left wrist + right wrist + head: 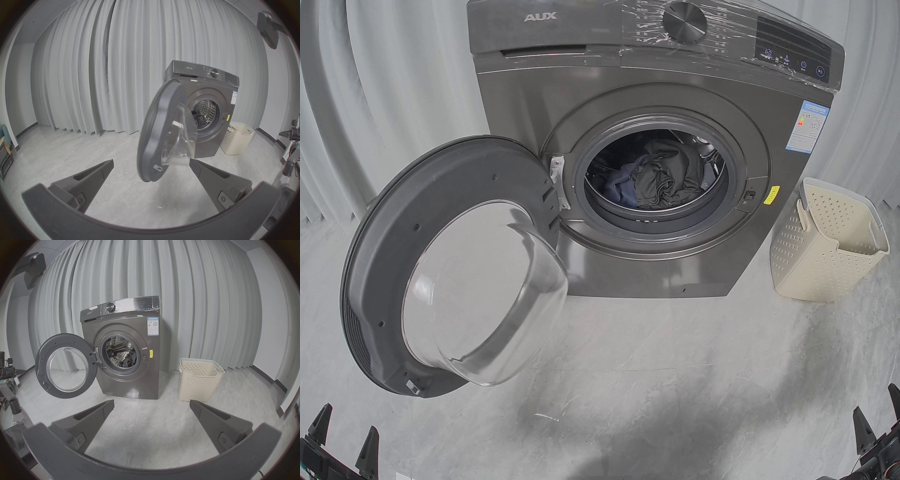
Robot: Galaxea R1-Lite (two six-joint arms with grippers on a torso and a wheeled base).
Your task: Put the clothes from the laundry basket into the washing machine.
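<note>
**A:** Both claws hang low over the near floor (675, 387). The left claw (345, 428) and the right claw (876, 406) are each spread wide and hold nothing.

**B:** And the clothes (662, 175)?

**A:** Bunched in the drum of the washing machine (519, 106), whose door (425, 206) stands fully open. The laundry basket (825, 262) is on the floor just beside the machine's right side. It looks empty, though its bottom is partly hidden.

**B:** Then I'd peer into the basket first, using the right claw, and keep the left claw clear of the door.
</note>
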